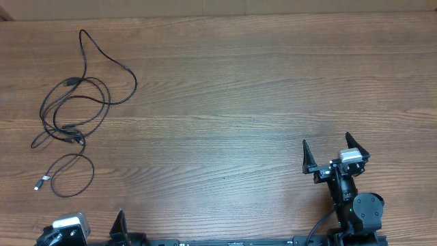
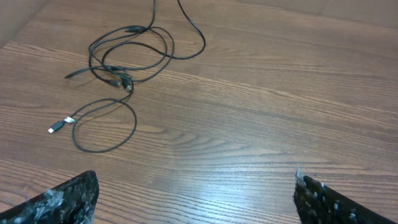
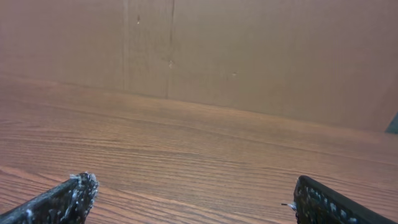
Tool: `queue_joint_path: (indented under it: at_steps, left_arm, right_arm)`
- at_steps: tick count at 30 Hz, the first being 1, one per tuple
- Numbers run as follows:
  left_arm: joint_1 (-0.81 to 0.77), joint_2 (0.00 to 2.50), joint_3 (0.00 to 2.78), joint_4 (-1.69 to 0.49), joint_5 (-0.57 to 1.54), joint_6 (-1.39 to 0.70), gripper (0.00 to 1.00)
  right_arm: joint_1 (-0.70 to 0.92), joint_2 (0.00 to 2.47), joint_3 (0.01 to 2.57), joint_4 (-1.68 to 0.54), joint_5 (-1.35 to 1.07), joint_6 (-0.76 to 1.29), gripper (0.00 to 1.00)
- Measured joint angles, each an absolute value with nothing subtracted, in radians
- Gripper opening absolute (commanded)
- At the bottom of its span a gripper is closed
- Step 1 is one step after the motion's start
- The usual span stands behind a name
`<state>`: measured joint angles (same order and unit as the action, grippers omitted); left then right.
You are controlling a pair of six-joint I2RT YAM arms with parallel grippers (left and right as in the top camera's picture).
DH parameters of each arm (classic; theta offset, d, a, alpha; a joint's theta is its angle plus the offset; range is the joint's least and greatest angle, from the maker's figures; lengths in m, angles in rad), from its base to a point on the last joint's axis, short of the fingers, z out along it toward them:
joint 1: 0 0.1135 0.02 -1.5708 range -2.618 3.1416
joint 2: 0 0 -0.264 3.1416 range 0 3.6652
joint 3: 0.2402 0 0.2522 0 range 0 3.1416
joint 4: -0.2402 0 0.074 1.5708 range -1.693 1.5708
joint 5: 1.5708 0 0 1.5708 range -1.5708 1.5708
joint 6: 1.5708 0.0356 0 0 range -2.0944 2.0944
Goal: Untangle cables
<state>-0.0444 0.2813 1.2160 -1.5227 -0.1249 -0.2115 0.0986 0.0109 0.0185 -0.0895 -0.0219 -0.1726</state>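
Observation:
The cables [image 1: 72,113] are thin black cords lying tangled in loops at the far left of the wooden table, with a silvery-tipped plug [image 1: 40,183] at the near end. They also show in the left wrist view [image 2: 124,68], with the plug [image 2: 56,127] to the left. My left gripper [image 2: 196,196] is open and empty, near the table's front edge, short of the cables. My right gripper [image 1: 331,152] is open and empty at the front right, far from the cables; the right wrist view [image 3: 193,199] shows only bare wood between its fingers.
A brown cardboard wall [image 3: 249,56] stands along the table's far edge. The wooden table [image 1: 232,89] stretches between the cables and my right gripper.

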Motion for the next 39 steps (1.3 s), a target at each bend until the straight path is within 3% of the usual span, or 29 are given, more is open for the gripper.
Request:
queue_joint_path:
  at_steps: [22, 32, 39]
  left_arm:
    - [-0.044, 0.281, 1.216, -1.486, -0.12, -0.216, 1.0]
    - [0.018, 0.243, 0.991, -1.182, -0.115, -0.21, 1.0]
    - [0.035, 0.166, 0.646, -0.753, -0.078, -0.21, 1.0]
  right_arm:
    - [0.099, 0.011, 0.019, -0.089, -0.022, -0.173, 1.0]
    - [0.099, 0.011, 0.019, -0.09, -0.022, -0.173, 1.0]
    - [0.099, 0.011, 0.019, -0.089, -0.022, -0.173, 1.0]
